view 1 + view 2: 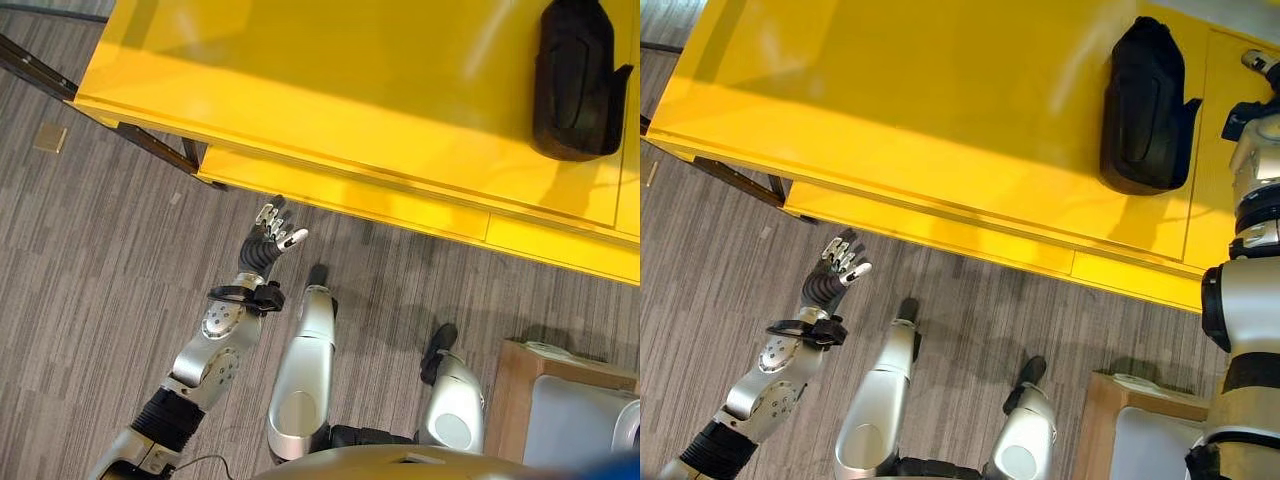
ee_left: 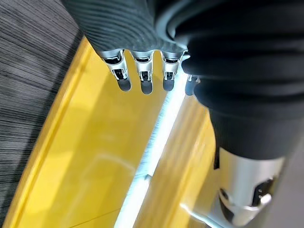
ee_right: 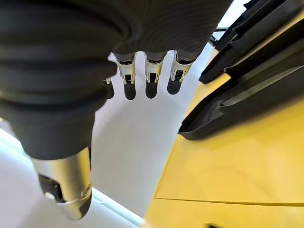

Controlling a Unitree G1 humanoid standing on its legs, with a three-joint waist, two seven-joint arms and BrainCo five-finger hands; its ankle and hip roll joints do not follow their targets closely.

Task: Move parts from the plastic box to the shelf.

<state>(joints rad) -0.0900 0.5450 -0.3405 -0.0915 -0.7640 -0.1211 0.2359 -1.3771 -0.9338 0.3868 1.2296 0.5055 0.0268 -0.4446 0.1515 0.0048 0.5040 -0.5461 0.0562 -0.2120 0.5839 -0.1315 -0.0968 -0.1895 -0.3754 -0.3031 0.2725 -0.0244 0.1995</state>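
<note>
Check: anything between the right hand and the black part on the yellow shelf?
Nothing visible. The right hand hangs over the yellow shelf just beside the black part, fingers relaxed and empty, with bare yellow surface between them. The left hand hangs over the floor, below the shelf's front edge.

Most of the yellow shelf (image 1: 890, 110) surface is being left bare and open to reach. Its right part is being occupied by a black part (image 1: 1145, 110), with the right hand (image 1: 1262, 70) raised just beside it.
</note>
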